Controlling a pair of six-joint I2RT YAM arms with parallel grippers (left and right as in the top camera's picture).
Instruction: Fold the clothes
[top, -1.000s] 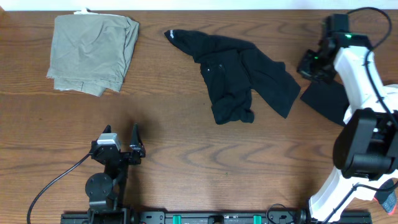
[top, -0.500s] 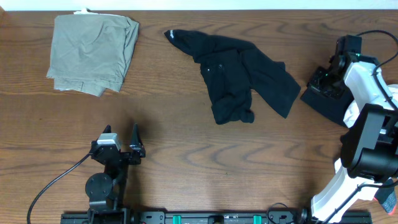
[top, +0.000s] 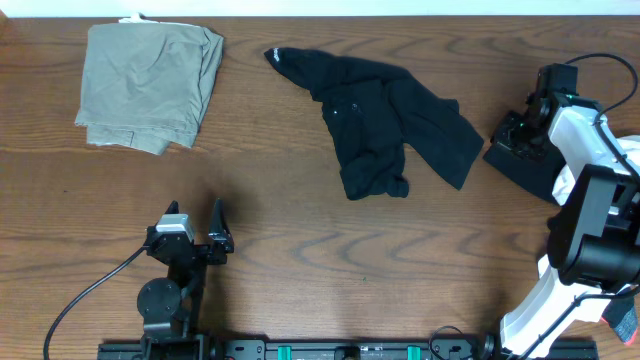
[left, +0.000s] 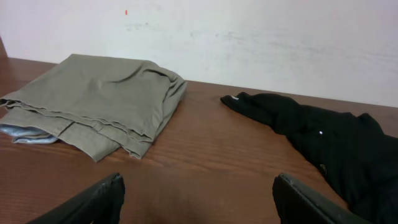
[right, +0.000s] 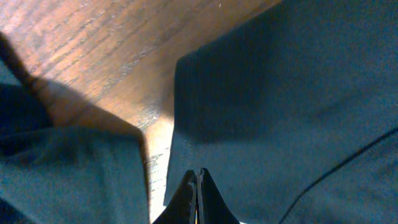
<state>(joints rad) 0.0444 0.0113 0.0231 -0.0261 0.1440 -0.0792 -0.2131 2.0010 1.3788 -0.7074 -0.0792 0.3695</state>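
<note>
- Overhead camera is showing a crumpled black garment lying mid-table, toward the far edge.
- A flat black garment is lying at the right, partly under the right arm.
- The right gripper is sitting over that flat garment's edge, jaws pressed tight together. I cannot tell if cloth is pinched.
- The left gripper is waiting near the front, jaws wide apart, holding nothing.
- A folded khaki garment is lying far left.

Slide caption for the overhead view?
Right pincer shut over a flat black garment; crumpled black garment centre, folded khaki garment far left, left pincer open.
</note>
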